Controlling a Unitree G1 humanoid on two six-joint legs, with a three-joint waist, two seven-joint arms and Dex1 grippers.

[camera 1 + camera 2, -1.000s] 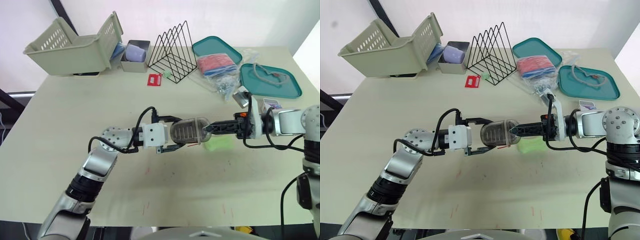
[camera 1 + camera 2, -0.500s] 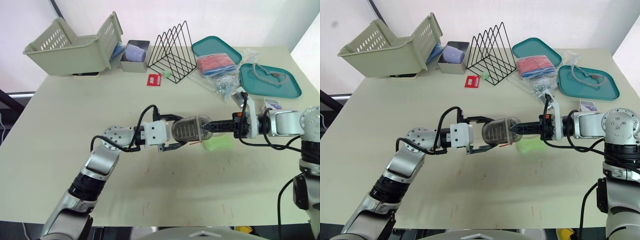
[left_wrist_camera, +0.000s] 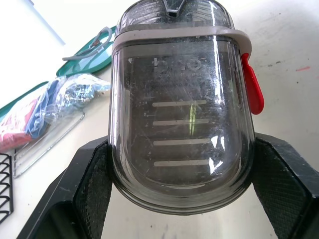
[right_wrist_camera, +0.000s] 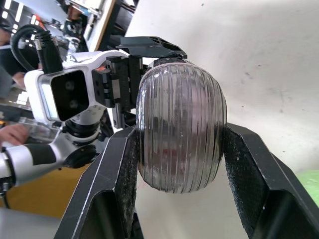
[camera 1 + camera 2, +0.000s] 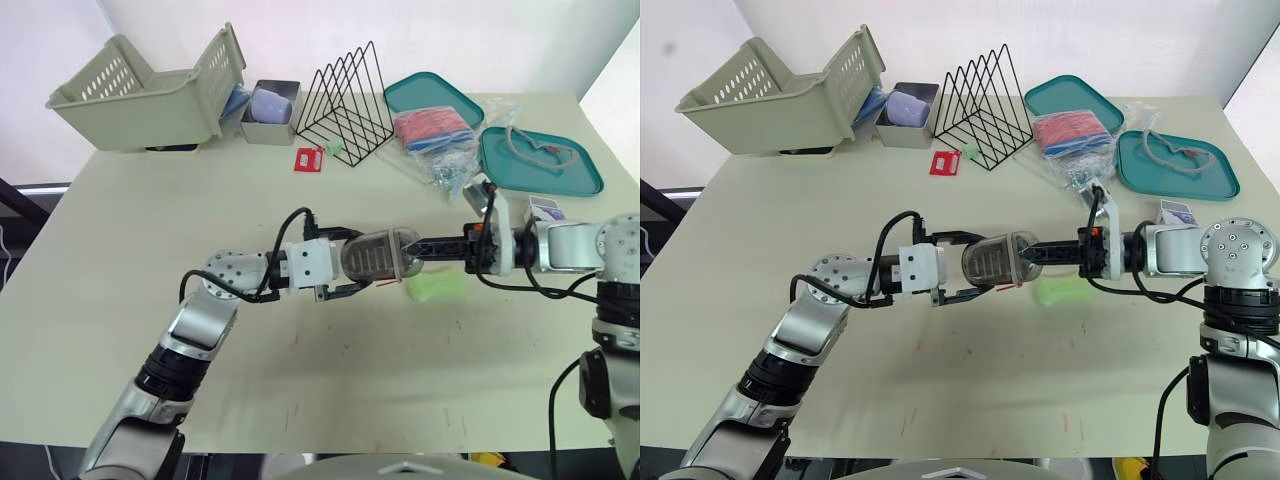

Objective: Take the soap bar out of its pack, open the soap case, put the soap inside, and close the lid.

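1. While the left jaws clamp one end of the closed soap case (image 5: 378,257), the right jaws pinch its opposite, rounded end.
2. The green soap bar (image 5: 436,287) lies bare on the bench (image 5: 150,200), just below the right jaws, apart from the case.

Pale beige table (image 5: 120,200) stands against a white wall (image 5: 300,20); light bright, even.
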